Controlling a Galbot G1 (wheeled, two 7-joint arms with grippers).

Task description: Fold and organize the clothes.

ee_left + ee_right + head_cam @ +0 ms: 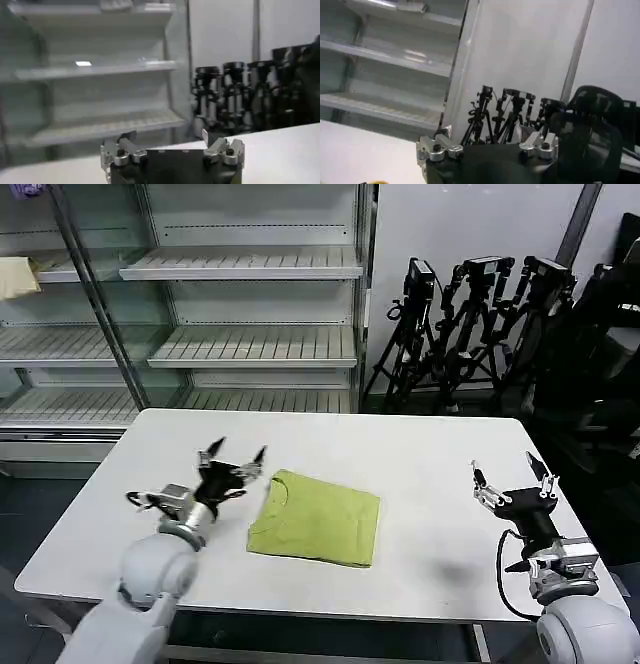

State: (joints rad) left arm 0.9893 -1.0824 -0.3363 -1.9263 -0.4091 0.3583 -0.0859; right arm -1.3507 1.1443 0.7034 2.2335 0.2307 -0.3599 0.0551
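Overhead, the folded lime T-shirt lies mid-way across the white table, the left gripper spread wide just beside it and the right gripper wide apart, well off. Each wrist view shows its own fingers splayed, holding nothing.

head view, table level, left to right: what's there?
Left end effector, open, above the table → folded lime yellow-green T-shirt → right end effector, open, near the table's right edge.
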